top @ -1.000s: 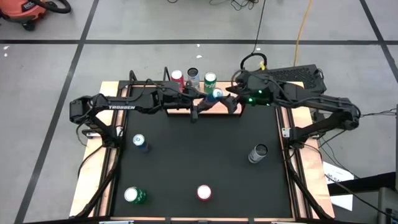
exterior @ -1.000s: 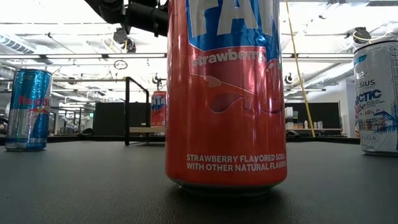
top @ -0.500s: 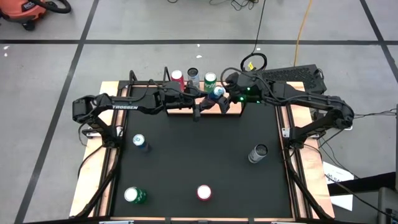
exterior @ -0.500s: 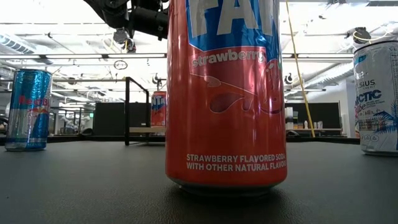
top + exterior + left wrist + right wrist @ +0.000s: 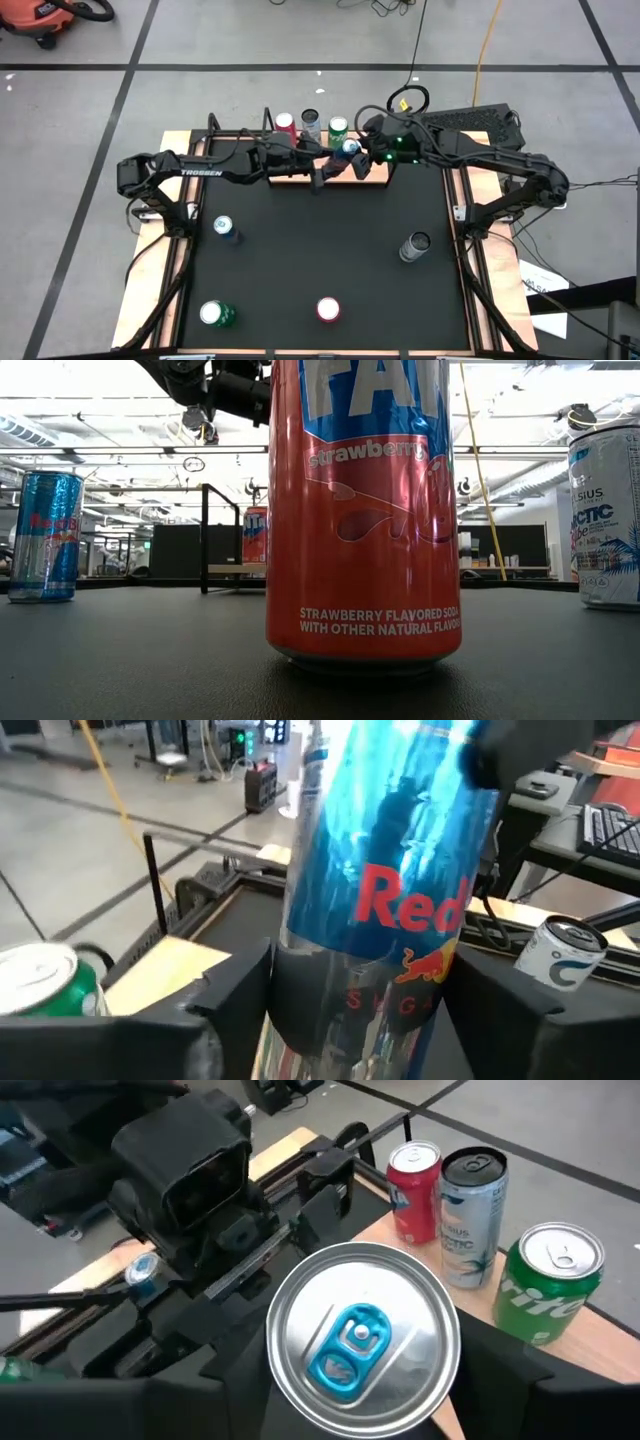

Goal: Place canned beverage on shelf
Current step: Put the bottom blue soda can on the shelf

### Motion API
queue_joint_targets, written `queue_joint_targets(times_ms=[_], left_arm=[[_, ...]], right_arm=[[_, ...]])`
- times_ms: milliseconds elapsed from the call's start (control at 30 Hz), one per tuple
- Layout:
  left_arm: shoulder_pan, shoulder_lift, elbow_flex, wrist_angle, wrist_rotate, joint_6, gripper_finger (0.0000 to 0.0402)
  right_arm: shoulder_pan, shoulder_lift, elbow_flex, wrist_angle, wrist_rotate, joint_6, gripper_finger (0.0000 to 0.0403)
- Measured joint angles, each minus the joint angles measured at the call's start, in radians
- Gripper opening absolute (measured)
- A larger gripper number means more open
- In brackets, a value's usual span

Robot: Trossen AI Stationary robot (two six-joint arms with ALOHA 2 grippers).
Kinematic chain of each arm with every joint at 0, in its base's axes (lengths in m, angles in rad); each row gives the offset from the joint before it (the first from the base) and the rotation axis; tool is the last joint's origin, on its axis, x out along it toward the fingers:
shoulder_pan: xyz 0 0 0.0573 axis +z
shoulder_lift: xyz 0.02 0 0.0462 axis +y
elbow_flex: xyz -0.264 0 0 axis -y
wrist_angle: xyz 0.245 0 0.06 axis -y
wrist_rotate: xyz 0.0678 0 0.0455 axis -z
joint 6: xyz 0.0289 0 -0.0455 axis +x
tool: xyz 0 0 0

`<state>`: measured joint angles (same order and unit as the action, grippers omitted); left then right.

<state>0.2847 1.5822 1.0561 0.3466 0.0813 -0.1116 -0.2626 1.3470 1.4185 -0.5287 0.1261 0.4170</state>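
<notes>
Red Bull can (image 5: 349, 150), blue and silver with a blue pull tab, sits up in the air at the far edge of the table, between the two grippers and just in front of the shelf (image 5: 290, 172). The left wrist view shows it tilted, its lower body (image 5: 375, 935) sitting between the left arm's two dark fingers. From the right wrist view its silver lid (image 5: 362, 1338) fills the space between the right arm's fingers.

The left gripper (image 5: 322, 172) reaches in from the left and has its jaws around the can's lower part; whether they press on it I cannot tell. The right gripper (image 5: 365, 162) comes in from the right with its jaws either side of the can's top; whether they grip it I cannot tell either.

On the light wooden shelf just behind stand three cans in a row: a red can (image 5: 285, 123), a silver can (image 5: 311, 120) and a green can (image 5: 338, 127).

Further out on the black table (image 5: 300, 250) stand four more, well apart: a blue can (image 5: 223, 227), a grey can (image 5: 414, 245), a green can near the front left corner (image 5: 213, 313) and a red strawberry soda can (image 5: 328, 309) at the front edge.
</notes>
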Motion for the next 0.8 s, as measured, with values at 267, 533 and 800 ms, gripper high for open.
queue_joint_targets(times_ms=[267,533,800], left_arm=[[0.039,-0.008,0.0,-0.195,-0.012,-0.071,0.0381],[0.059,-0.027,0.0,-0.327,-0.011,-0.093,0.0397],[0.09,-0.133,0.0,-0.429,-0.078,-0.092,0.0397]], right_arm=[[-0.073,0.0,-0.002,-0.124,0.037,-0.106,0.0222],[-0.24,0.099,-0.001,-0.172,0.029,-0.356,0.0224],[-0.391,0.23,-0.001,-0.049,-0.11,-0.49,0.0223]])
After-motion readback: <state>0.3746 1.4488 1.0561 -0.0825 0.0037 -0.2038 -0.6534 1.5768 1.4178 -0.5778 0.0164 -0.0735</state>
